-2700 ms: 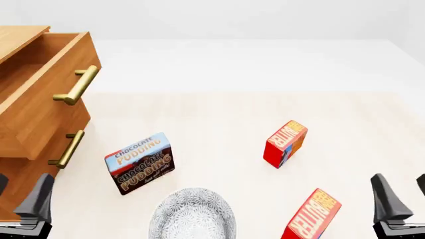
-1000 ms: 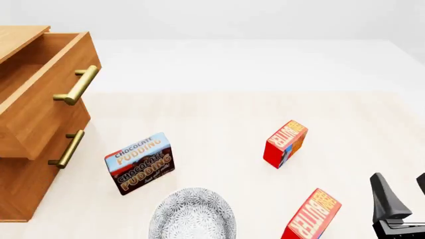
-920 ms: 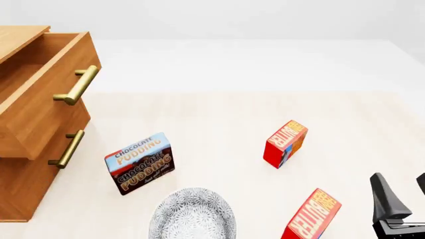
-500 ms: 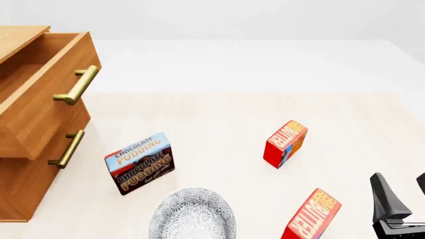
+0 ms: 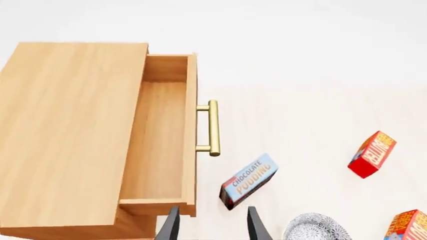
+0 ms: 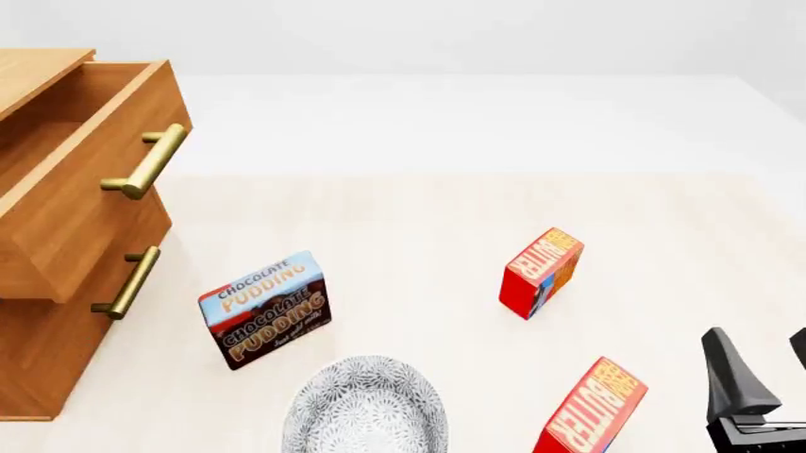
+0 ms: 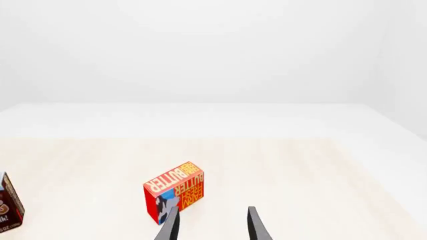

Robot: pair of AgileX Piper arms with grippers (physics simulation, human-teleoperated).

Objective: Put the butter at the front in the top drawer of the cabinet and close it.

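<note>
The butter (image 6: 592, 408), a light, stiff carton, stands near right on the counter (image 6: 416, 217) by the right gripper (image 6: 756, 377), whose fingers stand apart and empty; pinch its flat sides. Left gripper (image 5: 211, 225) likewise parted, empty. The top drawer (image 6: 75, 179) gapes far left, open room between

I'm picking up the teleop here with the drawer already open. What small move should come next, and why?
Probably lower the open right gripper toward the nearer butter beside it: that carton stands untouched on the table, and the top drawer already gapes.
</note>
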